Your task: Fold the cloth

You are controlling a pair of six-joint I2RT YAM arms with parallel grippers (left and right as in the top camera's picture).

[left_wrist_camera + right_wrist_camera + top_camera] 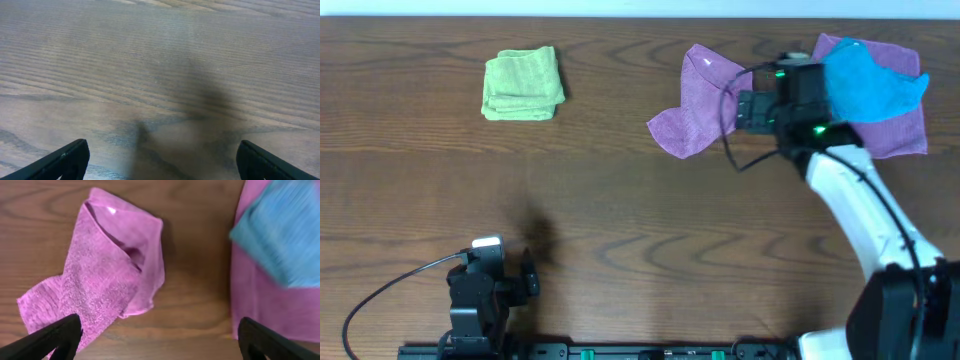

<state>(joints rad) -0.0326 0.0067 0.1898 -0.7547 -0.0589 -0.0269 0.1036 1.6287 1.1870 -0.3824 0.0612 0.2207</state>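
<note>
Right gripper (160,340), jaws spread and empty, hovers over the crumpled cloth (105,275), whose edges lie loose. A strip of table (200,255) separates it from the blue cloth (285,235). Left gripper (162,167) is likewise released.

Robotics lab bench: left arm (478,298) and right arm (855,195) at a wood-grain table (620,190).

Mauve cloth (100,275) (seemingly plain)
</note>
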